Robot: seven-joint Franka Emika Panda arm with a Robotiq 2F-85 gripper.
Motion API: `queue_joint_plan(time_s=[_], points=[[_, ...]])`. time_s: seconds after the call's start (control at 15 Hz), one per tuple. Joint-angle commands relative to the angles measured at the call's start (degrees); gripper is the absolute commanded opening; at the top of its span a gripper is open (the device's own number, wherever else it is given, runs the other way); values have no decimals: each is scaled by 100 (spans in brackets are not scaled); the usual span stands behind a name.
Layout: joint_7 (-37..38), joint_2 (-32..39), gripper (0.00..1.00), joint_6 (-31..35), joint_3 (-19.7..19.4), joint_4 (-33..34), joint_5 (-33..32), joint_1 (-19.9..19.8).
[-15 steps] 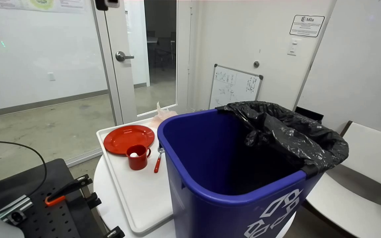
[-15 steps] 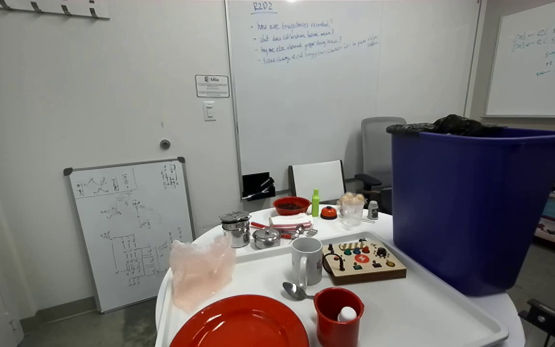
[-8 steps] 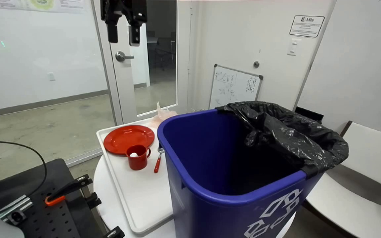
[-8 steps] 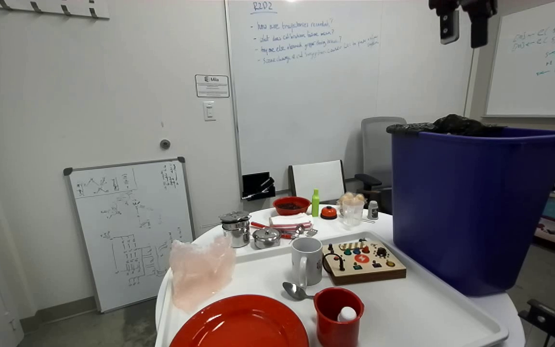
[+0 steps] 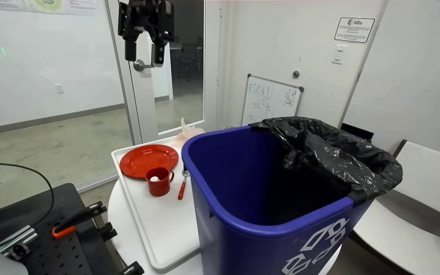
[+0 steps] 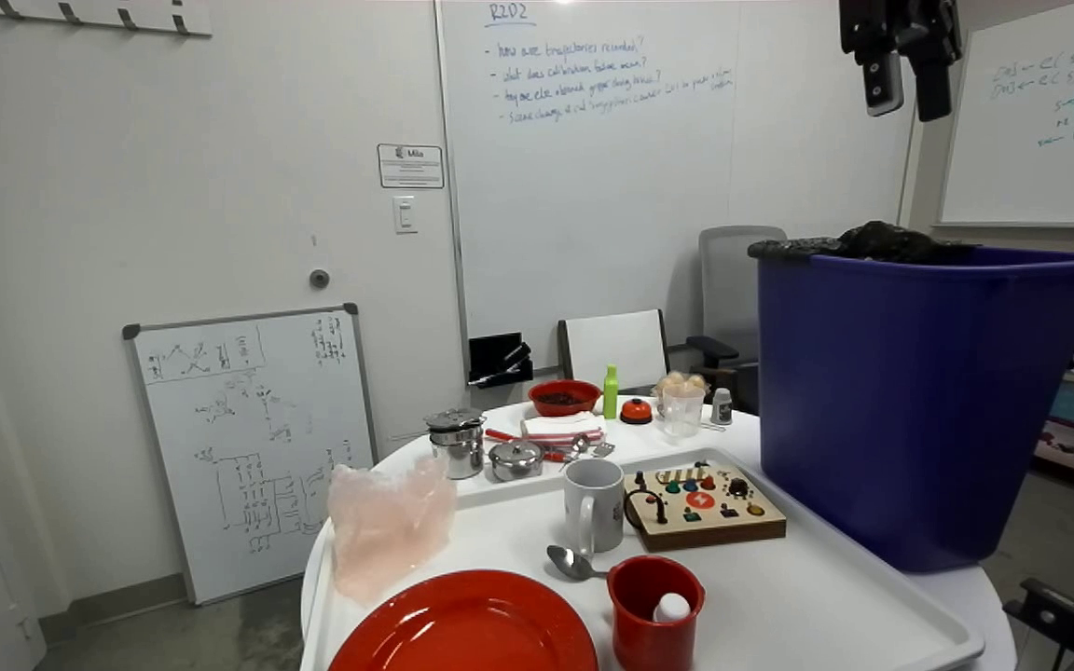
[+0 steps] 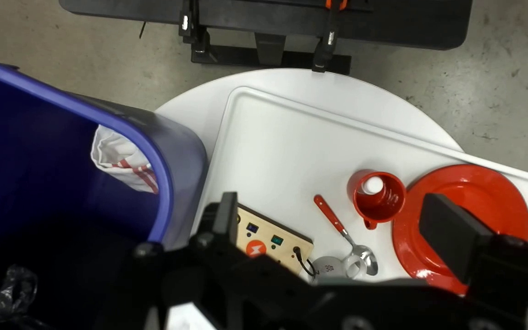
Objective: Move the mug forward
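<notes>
Nearest in the wrist view, the pincer (image 7: 330, 217) spans the bottom of the frame, pointing down and spread wide. Beyond it, right of centre, the glossy red mug (image 7: 378, 208) stands upright on the tray (image 7: 282, 137), a white object (image 7: 373, 185) inside. In both exterior views the pincer hangs lower than before, the mug unmoved.

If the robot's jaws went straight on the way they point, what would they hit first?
Probably the white tray, somewhere between the blue bin and the red mug. The open jaws point roughly down from high up, so the exact spot is unclear.
</notes>
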Motion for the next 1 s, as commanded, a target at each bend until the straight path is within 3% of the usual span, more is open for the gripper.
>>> queue_joint_plan(time_s=[0.0, 0.2, 0.6, 0.93], points=[[23, 5, 100, -10, -51, 9, -20, 61], [-297, 257, 100, 135, 67, 132, -250, 196], [-1224, 1583, 100, 758, 298, 617, -807, 568], [-2298, 2765, 100, 1566, 214, 874, -1587, 523]])
